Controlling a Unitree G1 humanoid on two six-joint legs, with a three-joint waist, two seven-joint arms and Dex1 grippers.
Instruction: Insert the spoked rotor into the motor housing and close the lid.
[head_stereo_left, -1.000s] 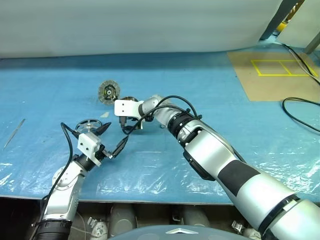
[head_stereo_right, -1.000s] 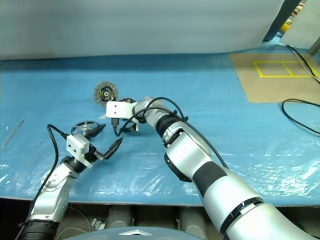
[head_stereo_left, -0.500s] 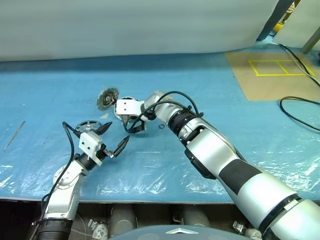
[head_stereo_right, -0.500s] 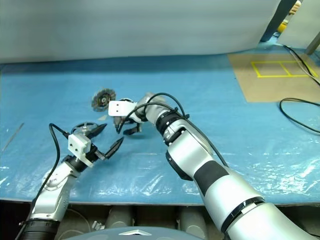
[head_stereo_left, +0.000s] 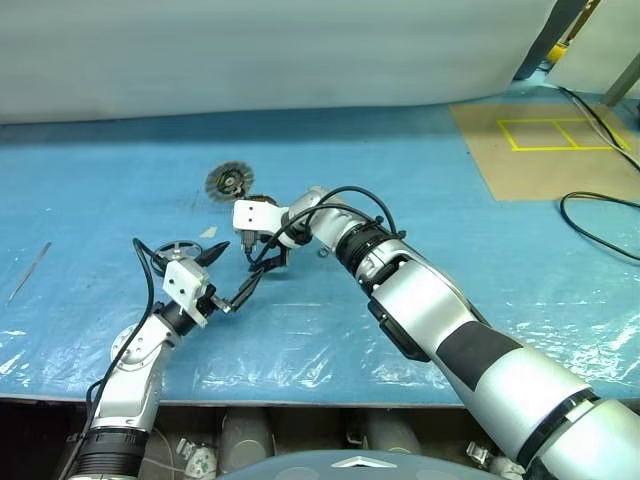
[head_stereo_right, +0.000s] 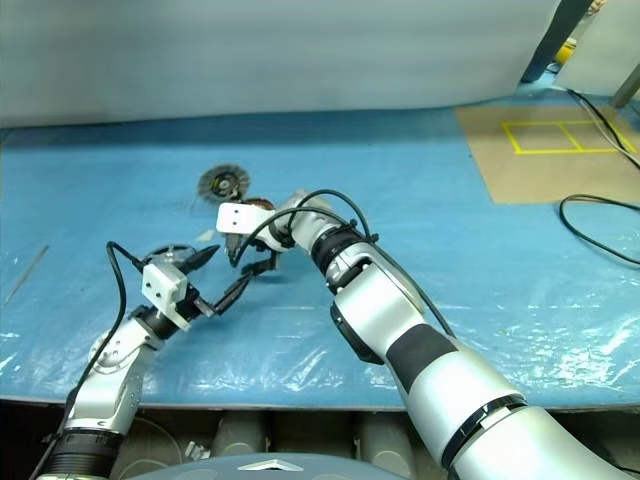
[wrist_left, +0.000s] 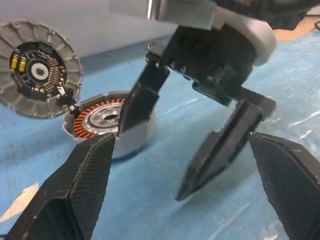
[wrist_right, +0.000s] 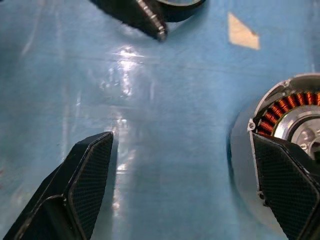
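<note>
The spoked rotor (head_stereo_left: 178, 248) lies flat on the blue film just beyond my left gripper (head_stereo_left: 232, 272), which is open and holds nothing. Behind my right wrist sits the motor housing (wrist_left: 102, 117), its copper windings facing up. My right gripper (wrist_right: 182, 136) is open and points down, with one finger (wrist_left: 140, 97) at the housing's rim and the other over bare film. Whether that finger touches the rim I cannot tell. The lid (head_stereo_left: 229, 182) stands tilted beside the housing, its dark inner face with yellow-green marks turned toward me.
Wrinkled blue film (head_stereo_left: 450, 200) covers the table up to the front edge. A brown board with yellow tape (head_stereo_left: 540, 150) and a black cable (head_stereo_left: 600, 215) lie at the back right. A thin rod (head_stereo_left: 28, 270) rests at the far left, and a pale scrap (head_stereo_left: 208, 232) lies near the rotor.
The lid rocked. Half a second ago it leaned more edge-on and sat lower, and now it sits slightly farther back and to the right. My right wrist has turned a little. The left gripper stays put.
</note>
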